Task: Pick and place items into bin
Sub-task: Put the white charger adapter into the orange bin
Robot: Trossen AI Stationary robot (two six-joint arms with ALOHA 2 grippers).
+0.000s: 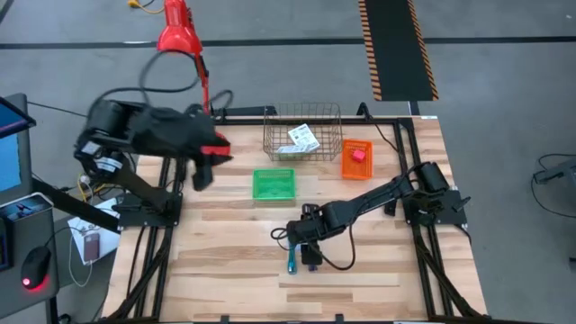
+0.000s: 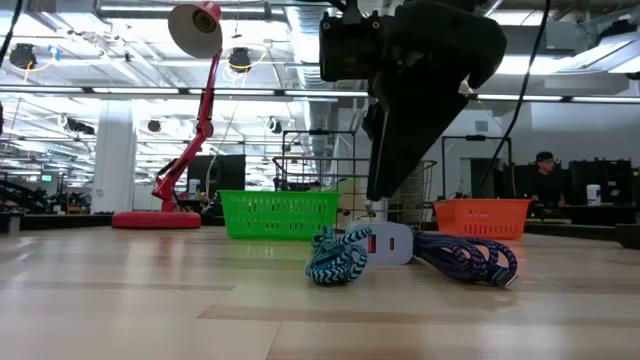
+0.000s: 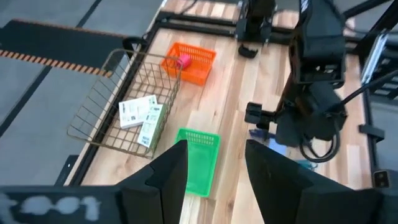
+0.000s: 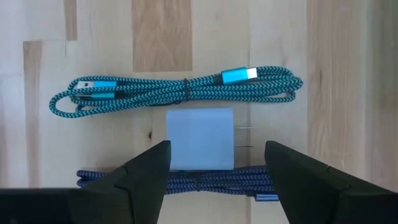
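Two arms work here. Left jaws hang high over the tabletop's [image 1: 225, 261] left back edge, part open, holding nothing. A red lamp [image 1: 180, 31] stands behind them. Next comes a green basket [image 1: 274, 184], then a wire bin [image 1: 270, 144] with white packets [image 1: 304, 138] inside. Right jaws hang part open (empty too) just above a white plug block [image 4: 200, 138]. The block lies between a teal cord [image 4: 180, 90] and a dark blue cord [image 4: 205, 179]. Lots of bare wood lies around them. An orange basket [image 1: 346, 166] holds a pink-red block [image 1: 358, 155].
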